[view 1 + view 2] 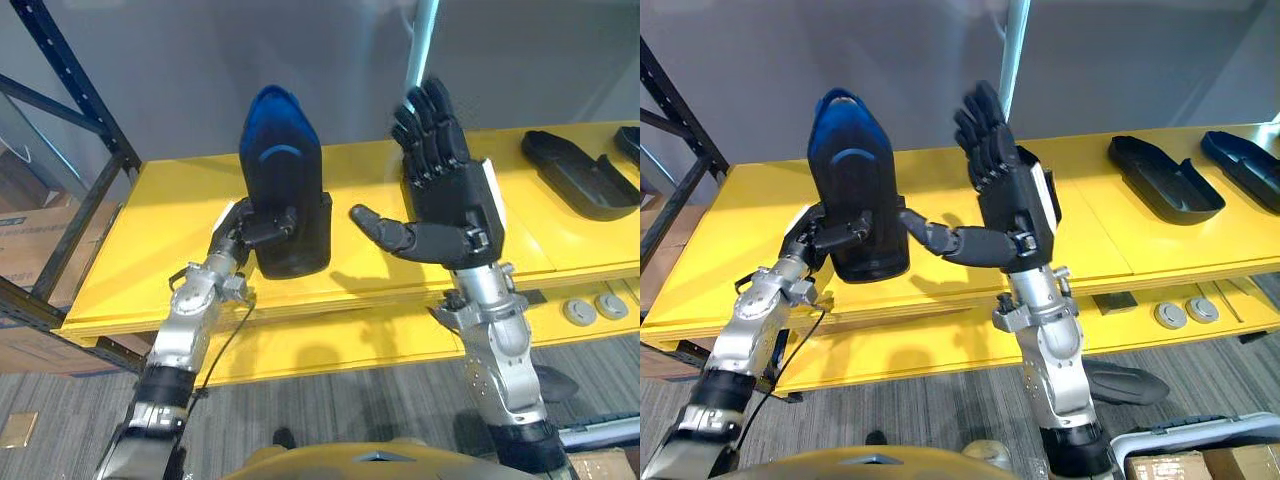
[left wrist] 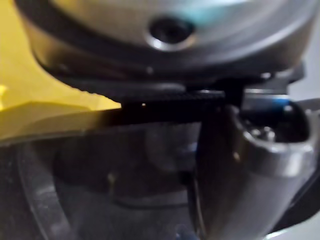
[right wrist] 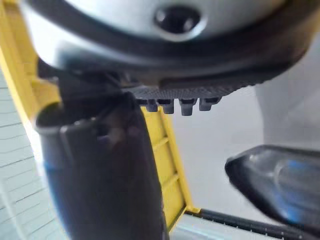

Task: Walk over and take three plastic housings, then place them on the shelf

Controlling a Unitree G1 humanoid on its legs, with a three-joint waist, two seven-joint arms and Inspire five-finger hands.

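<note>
A dark plastic housing (image 1: 285,185) with a blue sheen stands upright on end over the yellow shelf (image 1: 170,240). My left hand (image 1: 258,226) is shut on its lower part, thumb curled across the front face. Its rounded end also shows in the right wrist view as the housing (image 3: 280,182). My right hand (image 1: 445,190) is raised beside it to the right, open, fingers straight up and thumb pointing toward the housing without touching it. Two more black housings (image 1: 1165,178) (image 1: 1245,165) lie flat at the shelf's far right.
A dark blue rack upright (image 1: 70,95) stands at the left with cardboard boxes (image 1: 30,260) behind it. Two round grey discs (image 1: 596,308) lie on the lower yellow ledge at the right. A pale pole (image 1: 422,45) rises behind the shelf. Grey carpet lies below.
</note>
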